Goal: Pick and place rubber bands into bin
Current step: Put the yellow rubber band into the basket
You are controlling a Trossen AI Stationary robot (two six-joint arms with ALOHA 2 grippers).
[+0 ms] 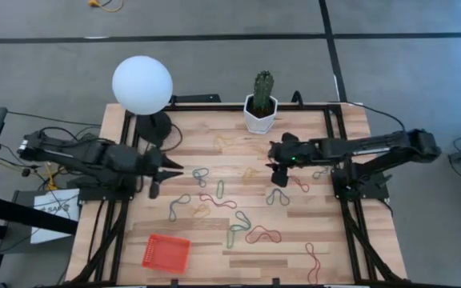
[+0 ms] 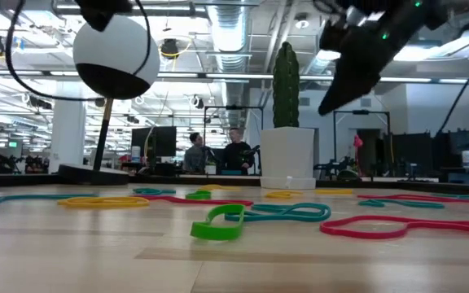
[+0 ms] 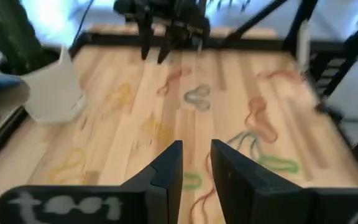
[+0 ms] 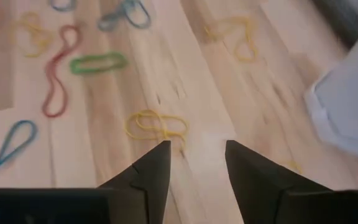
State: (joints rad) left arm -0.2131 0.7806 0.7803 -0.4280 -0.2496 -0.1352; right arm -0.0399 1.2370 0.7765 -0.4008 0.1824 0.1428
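High view: rubber bands lie scattered over the middle of the wooden counter; the bin sits at the near-left corner, apparently empty. The right pincer hangs over the centre, the left pincer over the left part and nearer the bin.
Low view: one arm's dark pincer hangs well above the counter, beside the cactus pot; which arm, going by the overhead camera, is likely the right. A green band lies nearest the lens; people stand in the room behind.
Left wrist view: left pincer fingers stand a little apart, pinching nothing.
Right wrist view: right pincer fingers spread, empty; a yellow band lies just ahead of the tips, long axis crosswise to them. It looks the likeliest next pick.
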